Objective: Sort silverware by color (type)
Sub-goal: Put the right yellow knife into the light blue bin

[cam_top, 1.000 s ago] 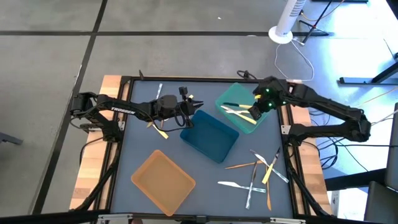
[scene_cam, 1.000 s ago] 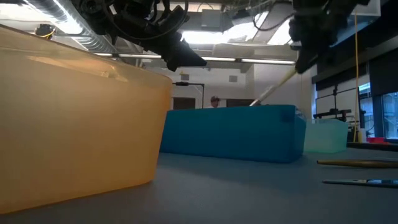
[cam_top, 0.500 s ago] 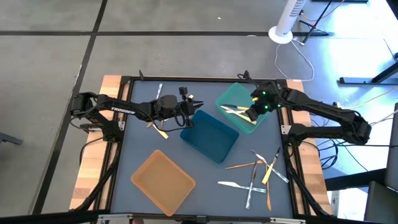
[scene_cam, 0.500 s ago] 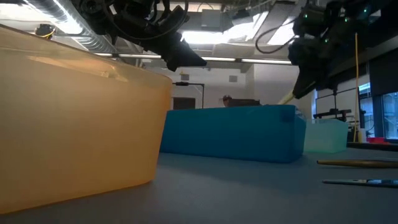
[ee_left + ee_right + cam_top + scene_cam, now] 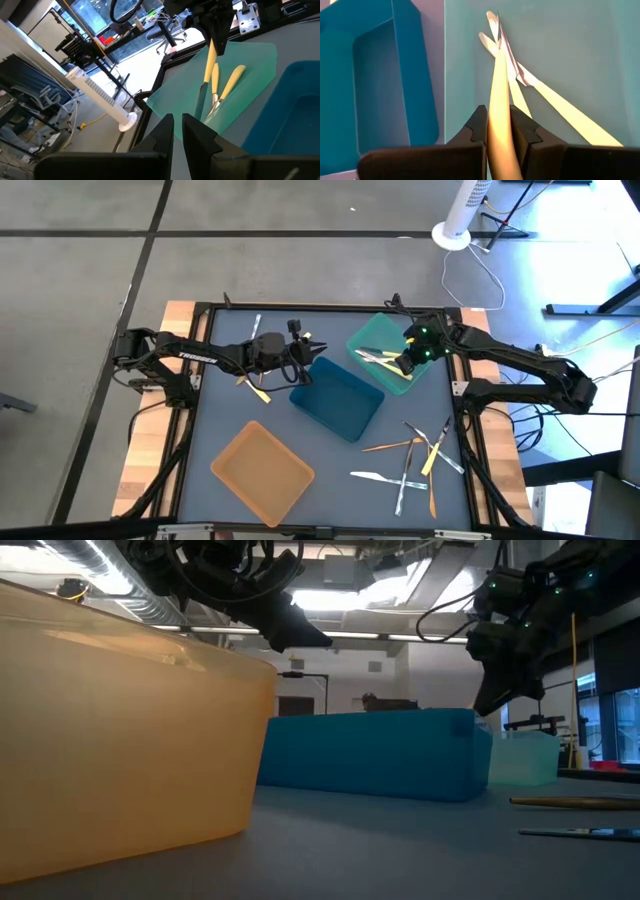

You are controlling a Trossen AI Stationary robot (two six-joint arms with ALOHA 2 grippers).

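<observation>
Silverware is partly sorted: yellow pieces (image 5: 378, 359) lie in our teal tray (image 5: 362, 342), and our right tool (image 5: 405, 365) pinches another yellow utensil (image 5: 498, 107) over it. Our left tool (image 5: 305, 345) hovers closed and empty above the blue tray (image 5: 340, 402), the orange tray (image 5: 262, 470) holds nothing, and a cluster (image 5: 415, 460) waits on the counter (image 5: 215, 410).

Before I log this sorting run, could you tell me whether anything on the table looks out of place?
Yes: several utensils lie on the mat beneath the left arm, far from the loose silverware pile. The right gripper holds a yellow utensil over the teal tray, as expected.
</observation>
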